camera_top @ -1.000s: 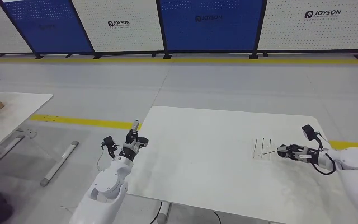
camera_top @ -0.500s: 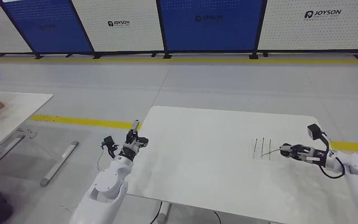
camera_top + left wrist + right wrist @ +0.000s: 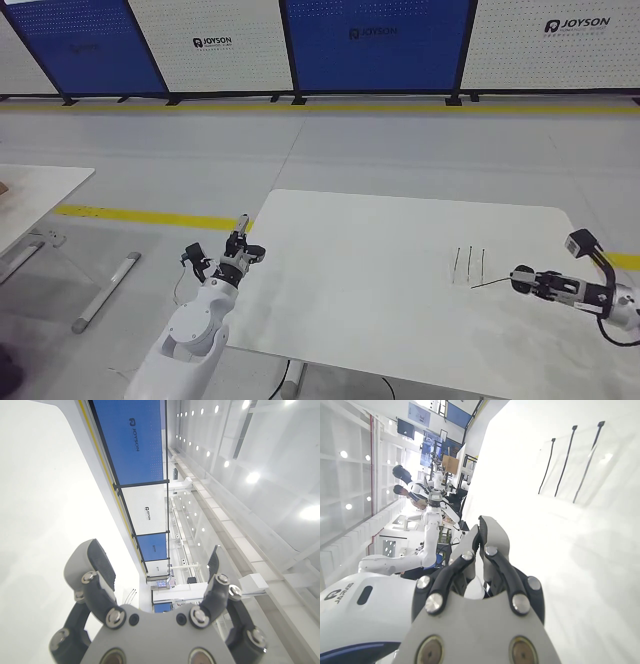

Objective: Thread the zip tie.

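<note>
Three black zip ties (image 3: pixel 470 262) lie side by side on the white table (image 3: pixel 370 270), toward its right side; the right wrist view shows them as zip ties (image 3: pixel 566 460) ahead of the fingers. My right gripper (image 3: pixel 517 279) is just right of them, shut, with a fourth thin black zip tie (image 3: pixel 490 283) sticking out of its tip toward the three. In its own view the right gripper (image 3: pixel 480 530) has its fingers pressed together. My left gripper (image 3: pixel 242 238) is at the table's left edge, open and holding nothing, as the left gripper (image 3: pixel 157 562) shows in its own view.
The table's right edge (image 3: pixel 585 270) runs close behind my right arm. A second white table (image 3: pixel 35 195) stands off to the left across a gap of floor. Blue and white panels (image 3: pixel 375 45) line the back.
My right gripper has drawn back to the right, away from the three lying ties, taking the held zip tie along. The left arm has stayed still.
</note>
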`<state>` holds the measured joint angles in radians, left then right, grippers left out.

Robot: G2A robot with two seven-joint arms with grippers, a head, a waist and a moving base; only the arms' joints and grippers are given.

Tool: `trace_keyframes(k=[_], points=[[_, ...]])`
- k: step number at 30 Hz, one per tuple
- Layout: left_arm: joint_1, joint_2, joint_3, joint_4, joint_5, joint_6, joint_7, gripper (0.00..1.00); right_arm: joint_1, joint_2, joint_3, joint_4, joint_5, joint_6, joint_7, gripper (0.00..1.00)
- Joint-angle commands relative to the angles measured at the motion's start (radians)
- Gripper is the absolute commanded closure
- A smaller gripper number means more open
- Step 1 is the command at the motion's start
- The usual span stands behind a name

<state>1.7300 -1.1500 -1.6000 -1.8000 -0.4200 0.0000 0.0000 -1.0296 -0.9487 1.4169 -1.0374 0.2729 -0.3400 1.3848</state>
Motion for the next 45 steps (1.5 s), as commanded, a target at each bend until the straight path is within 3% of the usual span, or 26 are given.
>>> trace_keyframes(k=[1,5,13,16,28,32,40,45], points=[[0.0,0.0,0.0,0.0,0.0,0.0,0.0,0.0,-0.005,-0.001,-0.004,-0.006,-0.005,0.003,-0.019,1.0],[0.0,0.0,0.0,0.0,0.0,0.0,0.0,0.0,-0.028,-0.014,-0.058,-0.074,0.004,0.0,-0.063,1.0],[0.0,0.0,0.0,0.0,0.0,0.0,0.0,0.0,-0.03,-0.044,-0.091,-0.186,0.204,0.0,-0.069,1.0],[0.0,0.0,0.0,0.0,0.0,0.0,0.0,0.0,-0.008,-0.056,-0.127,-0.177,0.211,0.0,-0.063,1.0],[0.0,0.0,0.0,0.0,0.0,0.0,0.0,0.0,-0.008,-0.056,-0.127,-0.177,0.211,0.0,-0.063,1.0],[0.0,0.0,0.0,0.0,0.0,0.0,0.0,0.0,-0.022,-0.065,-0.155,-0.198,0.208,0.006,-0.158,1.0],[0.0,0.0,0.0,0.0,0.0,0.0,0.0,0.0,0.035,-0.124,-0.253,-0.194,0.254,0.0,-0.336,1.0],[0.0,0.0,0.0,0.0,0.0,0.0,0.0,0.0,0.114,-0.168,-0.349,-0.09,0.193,0.0,-0.375,1.0]])
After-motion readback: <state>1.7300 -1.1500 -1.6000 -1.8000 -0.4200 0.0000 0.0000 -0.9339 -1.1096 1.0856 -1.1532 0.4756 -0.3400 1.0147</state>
